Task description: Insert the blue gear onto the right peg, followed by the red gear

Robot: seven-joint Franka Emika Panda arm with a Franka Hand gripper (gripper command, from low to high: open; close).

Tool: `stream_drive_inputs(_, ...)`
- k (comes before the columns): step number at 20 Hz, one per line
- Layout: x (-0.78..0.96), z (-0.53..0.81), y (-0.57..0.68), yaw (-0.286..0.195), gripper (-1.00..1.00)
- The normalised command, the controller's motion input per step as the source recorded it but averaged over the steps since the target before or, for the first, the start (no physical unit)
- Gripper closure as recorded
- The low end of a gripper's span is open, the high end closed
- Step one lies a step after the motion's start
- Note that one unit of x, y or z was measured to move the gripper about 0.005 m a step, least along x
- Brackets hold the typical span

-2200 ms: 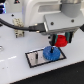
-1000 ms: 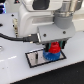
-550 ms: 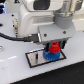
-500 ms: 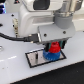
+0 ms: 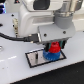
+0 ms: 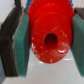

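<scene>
In the exterior view my gripper (image 5: 53, 46) is shut on the red gear (image 5: 53, 49) and holds it right over the blue gear (image 5: 48, 56). The blue gear lies flat on the dark-edged base plate (image 5: 34, 59). I cannot tell whether the two gears touch. In the wrist view the red gear (image 6: 50, 37) fills the middle, its dark centre hole facing the camera. A green finger pad (image 6: 21, 45) presses its one side and the other pad shows at the opposite edge. Only bits of the blue gear show at the top edge, and the peg is hidden in the wrist view.
The white arm body (image 5: 37, 20) and a black cable (image 5: 12, 36) hang over the exterior view's left of the plate. The plate lies on a white table (image 5: 20, 72).
Since 2.2 s ago my gripper has come down and toward the exterior view's left with the red gear, to just over the blue gear. In the last half second little has moved.
</scene>
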Motion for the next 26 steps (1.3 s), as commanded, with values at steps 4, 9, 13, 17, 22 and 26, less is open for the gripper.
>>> stream_drive_inputs(4,0.01,0.23,0.01,0.000,1.00)
stream_drive_inputs(9,0.12,-0.05,-0.10,0.000,1.00)
stream_drive_inputs(13,0.18,-0.13,-0.11,0.000,1.00)
stream_drive_inputs(17,0.20,-0.15,-0.09,0.000,1.00)
stream_drive_inputs(22,0.21,-0.16,-0.09,0.000,1.00)
stream_drive_inputs(26,0.25,-0.10,0.00,0.000,1.00)
